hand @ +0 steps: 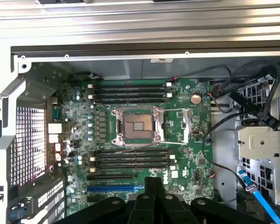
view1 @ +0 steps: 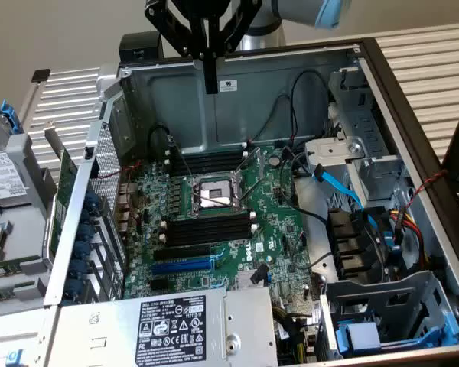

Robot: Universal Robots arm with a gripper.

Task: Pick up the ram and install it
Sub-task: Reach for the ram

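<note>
Ram seems to be lying as a thin green strip outside the computer case, at the exterior view's far left, though it is too small there for me to be certain. A larger green card is standing upright between that strip and the case's perforated side wall. The hand is hanging above the case's back wall, well apart from the strip, with its black fingers pressing together and nothing showing between them. Below it the case is lying open on the slatted counter, exposing the green motherboard. Two banks of black memory slots are sitting on either side of the open processor socket, and every slot is standing empty. A blue slot is running just beside the nearer bank. A blue cable is trailing across the drive bays at the exterior view's right, and the labelled power supply is filling the near edge.
</note>
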